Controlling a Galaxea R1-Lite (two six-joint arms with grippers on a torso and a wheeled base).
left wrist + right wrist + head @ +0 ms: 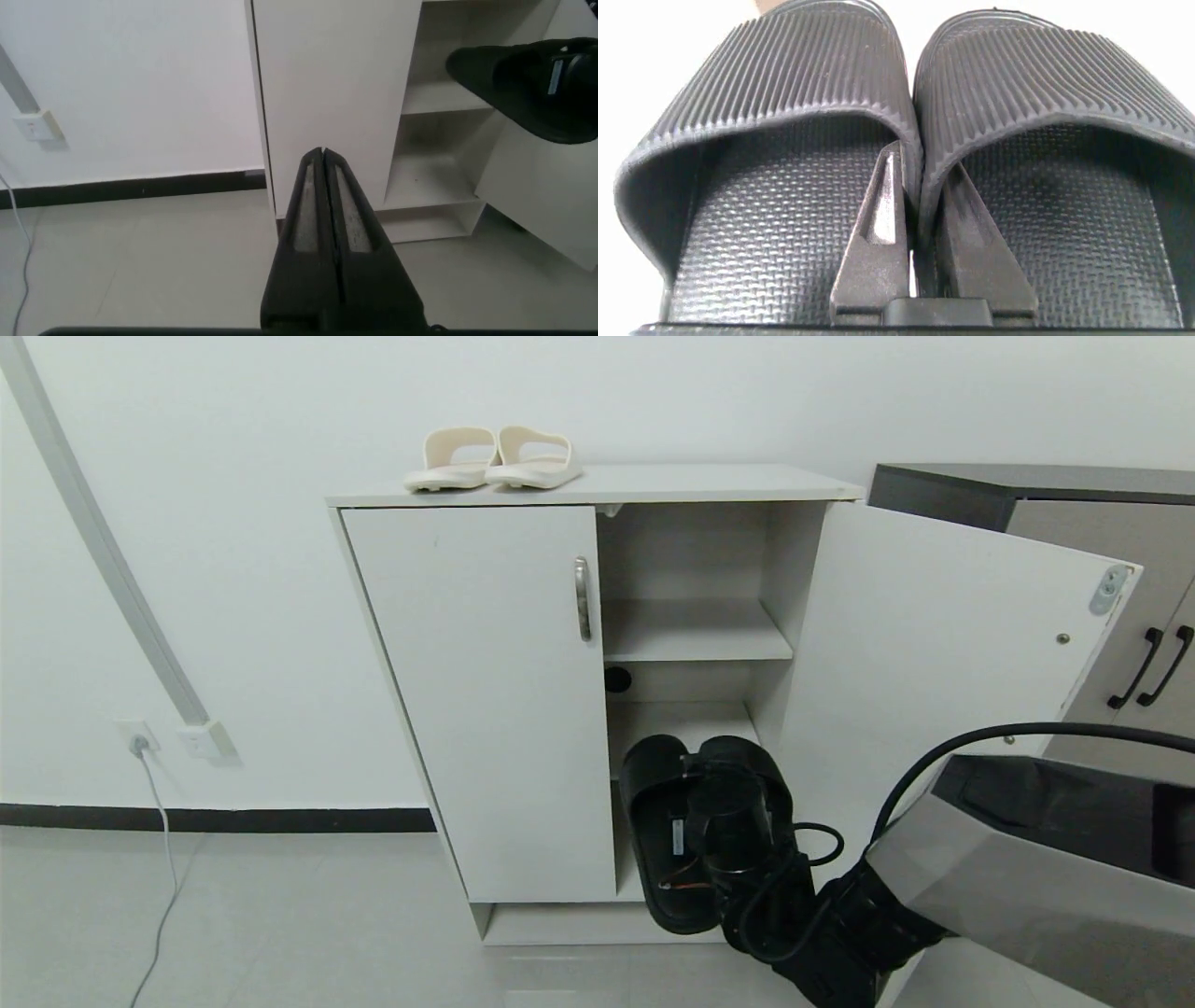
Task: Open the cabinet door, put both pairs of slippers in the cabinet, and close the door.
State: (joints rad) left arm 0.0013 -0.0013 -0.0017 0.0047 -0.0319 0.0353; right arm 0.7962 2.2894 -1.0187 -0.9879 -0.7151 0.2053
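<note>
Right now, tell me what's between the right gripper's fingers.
The touching inner walls of the black slippers, pinched by the right gripper, in the right wrist view.

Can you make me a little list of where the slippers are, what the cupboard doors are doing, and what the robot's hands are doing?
black slippers: pinched together by the right gripper, in front of the open half of the cabinet
cream slippers: side by side on top of the cabinet
right door: swung open
left door: closed
left gripper: jaws shut, holding nothing
</note>
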